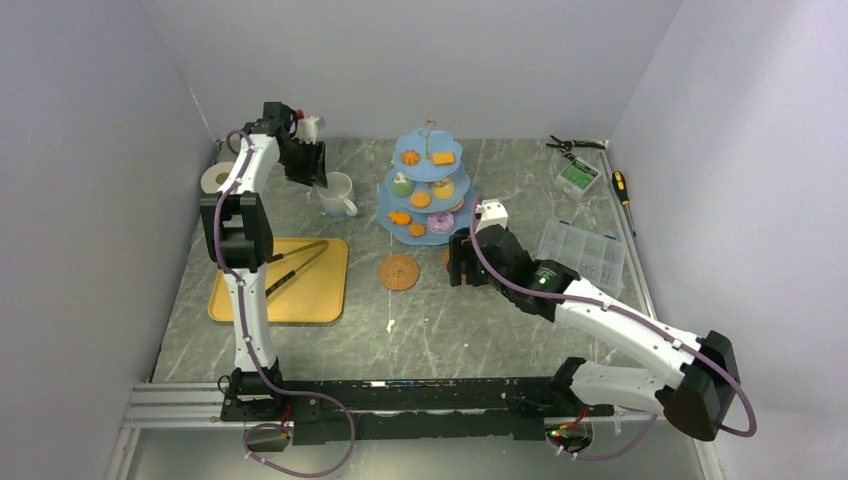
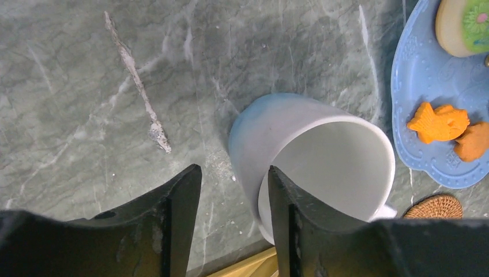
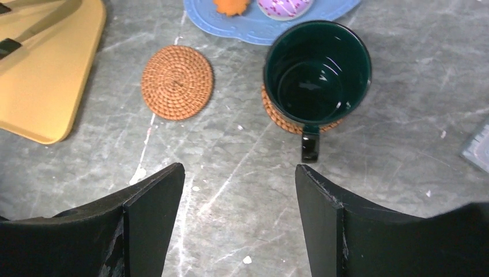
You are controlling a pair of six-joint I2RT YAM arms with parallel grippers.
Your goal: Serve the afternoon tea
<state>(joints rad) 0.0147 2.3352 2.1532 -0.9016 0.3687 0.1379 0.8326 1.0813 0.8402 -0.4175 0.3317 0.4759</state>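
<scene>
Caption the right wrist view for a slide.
Open right gripper hovers short of the dark green mug on its woven coaster, a second coaster bare beside it.

Dark green glazed mug covers most of one round woven coaster; top view loses that mug behind the right arm. White ceramic mug: near rim behind left gripper finger. Light-blue scalloped stand cut by right edge.

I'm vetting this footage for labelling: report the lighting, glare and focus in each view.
Top external: even, diffuse light, no hard shadows, sharp across the table. Left wrist: the white mug has a bluish cast on its outer wall and no hard glare. Right wrist: the dark green mug shows small bright reflections on its glossy inside.
</scene>
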